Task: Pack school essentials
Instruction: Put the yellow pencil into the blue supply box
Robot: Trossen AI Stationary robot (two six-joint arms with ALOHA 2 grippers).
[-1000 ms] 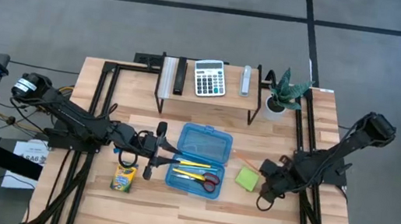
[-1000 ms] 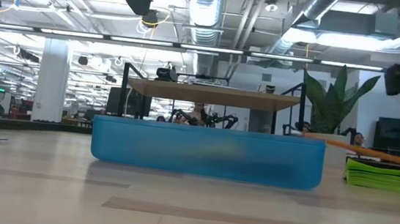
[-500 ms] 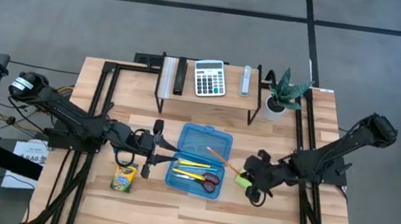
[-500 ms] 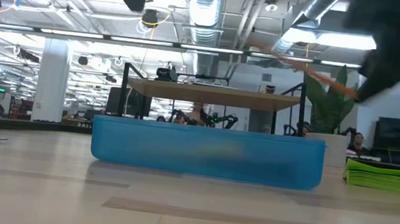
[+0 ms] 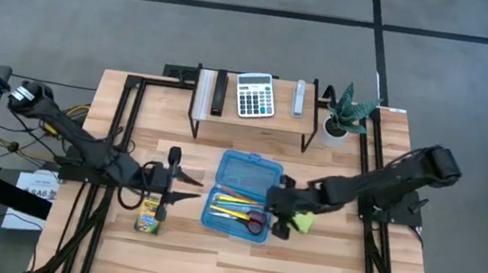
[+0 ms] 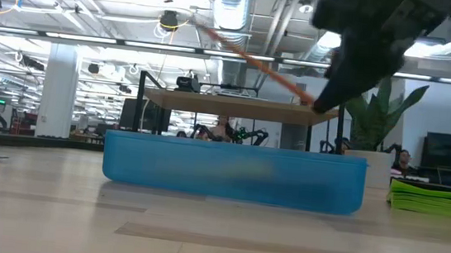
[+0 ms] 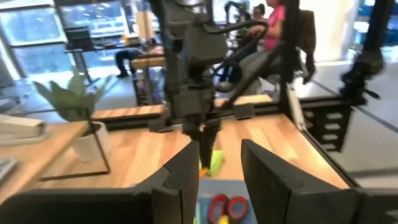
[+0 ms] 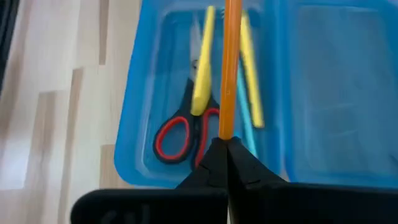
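Right wrist view: right gripper fingers pinch the orange pencil above the blue case — lengthwise, likely to drop in beside scissors; left gripper waits beside the case — fingers narrowly apart.

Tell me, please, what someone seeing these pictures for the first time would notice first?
Most striking is the right gripper, shut on an orange pencil and poised above the open blue case in the middle of the table. Yellow pencils and red-handled scissors already lie inside the case. The left gripper waits beside the case, near the crayon box.
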